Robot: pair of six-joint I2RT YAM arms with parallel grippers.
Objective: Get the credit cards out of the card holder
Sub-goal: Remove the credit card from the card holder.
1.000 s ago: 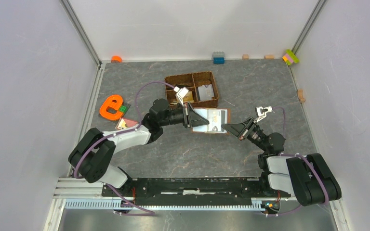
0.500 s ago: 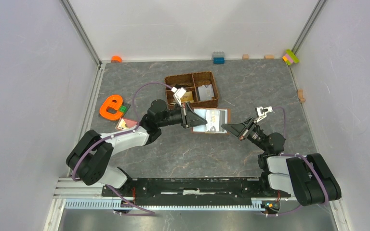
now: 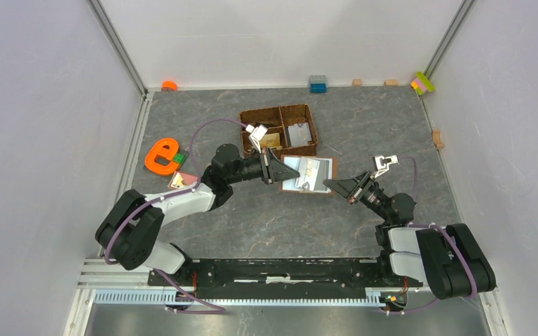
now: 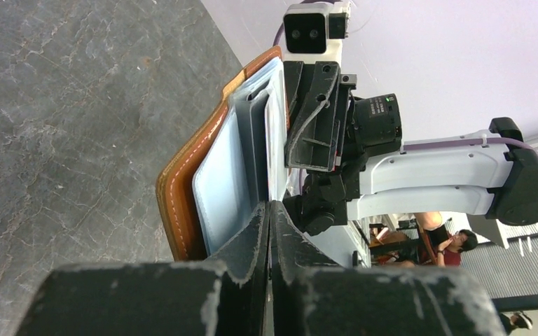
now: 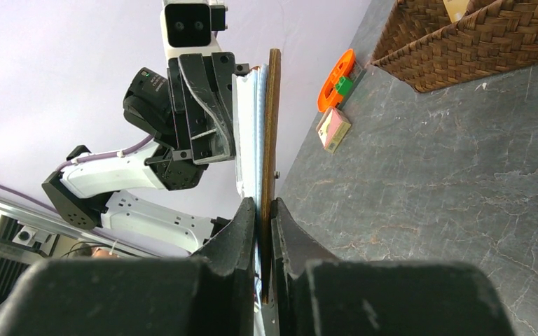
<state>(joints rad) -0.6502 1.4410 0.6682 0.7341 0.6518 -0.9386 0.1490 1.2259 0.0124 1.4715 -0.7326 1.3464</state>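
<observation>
The card holder (image 3: 311,175) was pinched tight by the right gripper (image 3: 330,185) to keep it open.

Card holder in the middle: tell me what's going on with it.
The right arm holds the open card holder. The right gripper clamps its brown cover; the left gripper is pinched shut on its pale inner side. A gold-tan card and a grey card lie in the woven basket.

The left tool (image 3: 279,171) has shifted only slightly leftward, the card holder (image 3: 313,176) staying in place.
</observation>
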